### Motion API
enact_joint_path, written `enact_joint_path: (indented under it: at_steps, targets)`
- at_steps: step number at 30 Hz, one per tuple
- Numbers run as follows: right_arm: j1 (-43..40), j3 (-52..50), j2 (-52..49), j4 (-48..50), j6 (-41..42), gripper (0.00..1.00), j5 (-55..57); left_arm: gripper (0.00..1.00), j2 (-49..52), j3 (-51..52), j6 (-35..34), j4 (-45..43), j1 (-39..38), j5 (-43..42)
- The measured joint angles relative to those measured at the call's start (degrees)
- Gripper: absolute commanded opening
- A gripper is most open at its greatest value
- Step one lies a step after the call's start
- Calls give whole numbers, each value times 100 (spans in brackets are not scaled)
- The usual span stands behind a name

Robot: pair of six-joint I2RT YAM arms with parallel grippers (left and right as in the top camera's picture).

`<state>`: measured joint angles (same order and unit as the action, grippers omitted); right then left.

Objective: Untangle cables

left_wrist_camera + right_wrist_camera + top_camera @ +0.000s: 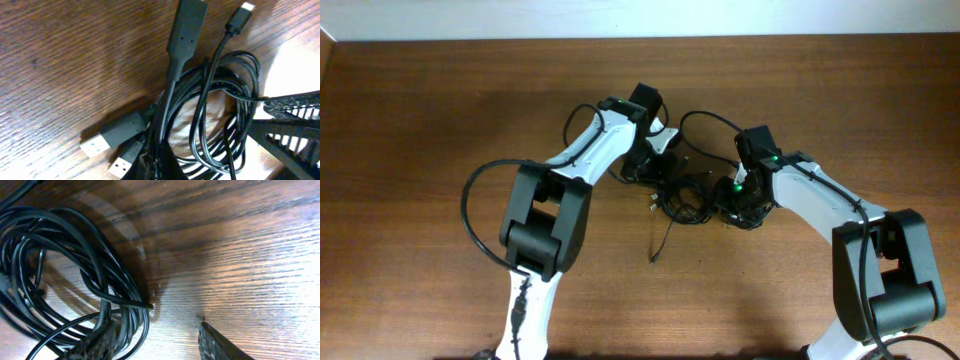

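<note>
Two arms, the left arm [545,215] and the right arm [880,260], rise from the bottom edge of the overhead view toward the middle of the desk [420,120]. Just past their bases, one loose cable tail [658,240] trails down out of the bundle and ends alone on bare wood. Above it the cables [685,195] lie in one knotted black heap at the centre of the frame. The right end effector [735,212] is against the heap's right edge and the left end effector [658,170] is at its upper left.

Through the left wrist camera I see its fingers [292,102] coming in from the bottom edge, drawn together at the rim of a coil. A thin strand runs up to the right end effector's upper tip, but I cannot tell whether it is pinched. At lower left two USB plugs [95,146] lie side by side. Farther up, a long black connector body [187,25] points at the top edge, with a small plug [241,14] just beside it at upper right.

Through the right wrist camera, one finger [215,345] shows at the bottom edge. A dark textured shape under the coils at lower left looks like its partner. The two stand apart with bare desk between them and nothing clamped. The coils fill the left half of that view.
</note>
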<state>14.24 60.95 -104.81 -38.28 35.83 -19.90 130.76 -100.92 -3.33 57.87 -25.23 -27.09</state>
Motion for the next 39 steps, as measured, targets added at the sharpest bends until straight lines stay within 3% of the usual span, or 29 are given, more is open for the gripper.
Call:
enact_joint_path:
  at_steps: [1, 2, 3, 4, 10, 11, 13, 14, 15, 18, 20, 23, 26, 29, 32, 39]
  targets:
    - [0, -2, -2, 9, 0, 53, -17, 0, 59, 0, 0, -7, -9, -13]
    - [0, -2, -4, 28, -2, 44, -66, 0, 96, 0, 0, -2, -15, -52]
    - [0, -2, -4, 28, -2, 7, -105, 0, 103, 0, 0, -2, -17, -61]
    - [0, -2, -4, 35, 7, 4, -219, 0, 114, 0, 0, 2, -26, -79]
    - [-212, 94, 0, -385, -376, 10, -1084, 0, 208, -57, 9, 568, -9, -186]
    - [-238, 144, 2, -389, -437, 25, -1121, 0, 214, -87, 39, 675, 11, -199]
    - [-258, 271, 9, -295, -546, 35, -1167, 17, 302, -308, 160, 1058, 118, -275]
    - [-258, 289, 9, -199, -597, 36, -1088, 43, 328, -398, 188, 1172, 133, -284]
    - [-258, 297, 9, -188, -608, 36, -1027, 55, 343, -584, 221, 1377, 149, -297]
    - [-258, 297, 9, -197, -610, 38, -750, 61, 343, -693, 267, 1519, 151, -286]
    - [-258, 291, 9, -225, -625, 39, -527, 77, 343, -693, 280, 1576, 125, -245]
    - [-258, 273, 9, -350, -656, 35, -216, 70, 345, -756, 262, 1867, 98, 39]
    - [-372, 326, 9, -640, -1043, 36, -317, 70, 372, -1058, 243, 2188, 98, 195]
    - [-909, 728, 26, -1388, -1582, 43, -774, 56, 374, -1598, 223, 2343, 96, 258]
    - [-1622, 898, 39, -1799, -1875, 48, -743, 57, 372, -1878, -94, 2052, -37, 291]
    - [-1980, 903, 39, -2109, -2006, 51, 107, 54, 374, -1875, -1231, 1261, -1119, 1012]
